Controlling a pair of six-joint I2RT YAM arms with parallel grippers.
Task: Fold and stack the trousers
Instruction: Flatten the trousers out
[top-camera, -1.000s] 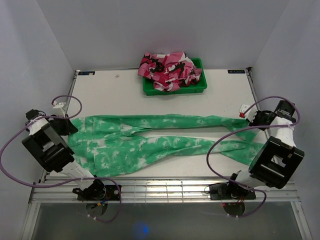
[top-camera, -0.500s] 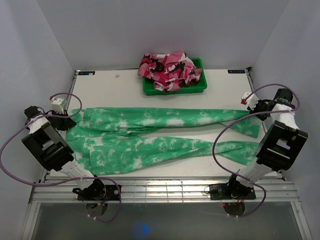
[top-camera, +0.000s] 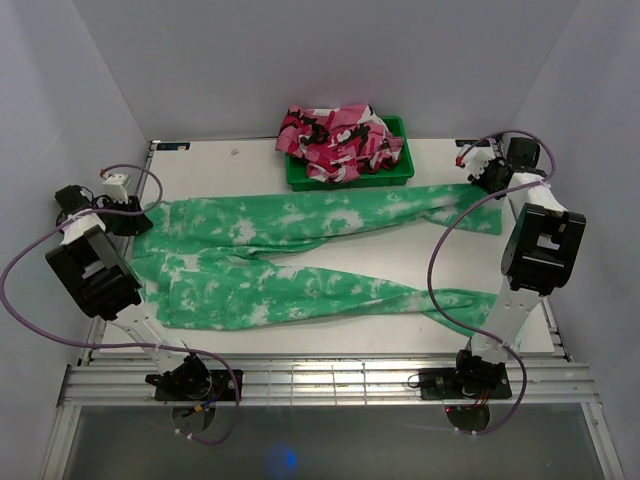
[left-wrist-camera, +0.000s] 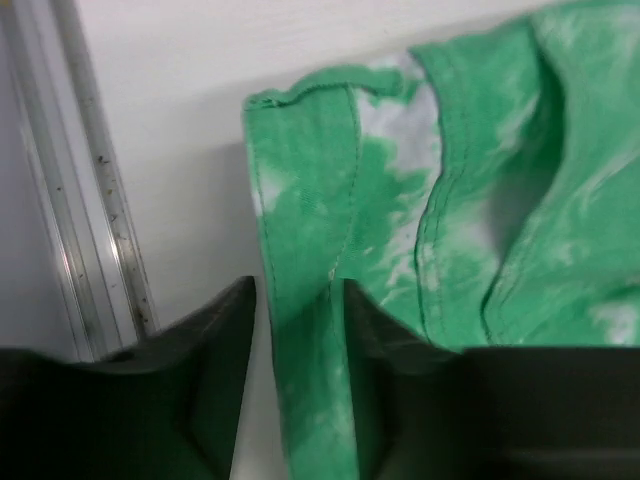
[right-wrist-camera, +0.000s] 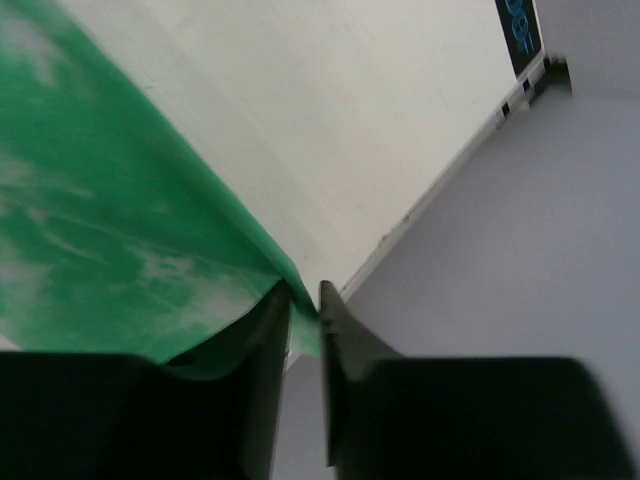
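The trousers (top-camera: 300, 225), bright green with white blotches, lie spread across the table, waist at the left and legs running right. My left gripper (top-camera: 128, 212) is at the waistband's far-left corner. In the left wrist view that gripper (left-wrist-camera: 298, 290) is open, a strip of trousers (left-wrist-camera: 480, 200) lying loose between the fingers. My right gripper (top-camera: 478, 172) is at the far leg's cuff near the back right. Seen from the right wrist, this gripper (right-wrist-camera: 304, 292) has its jaws slightly parted, with the hem of the trousers (right-wrist-camera: 100, 230) in the gap.
A green bin (top-camera: 400, 178) holding a crumpled pink patterned cloth (top-camera: 340, 135) stands at the back centre, just behind the far leg. The near leg's cuff (top-camera: 470, 305) lies by the right arm's column. A metal rail (left-wrist-camera: 95, 200) borders the table's left edge.
Both arms have pulled the waist corner and the far leg's cuff toward the back of the table, spreading the legs apart. Both grippers, shut earlier, have parted their jaws.
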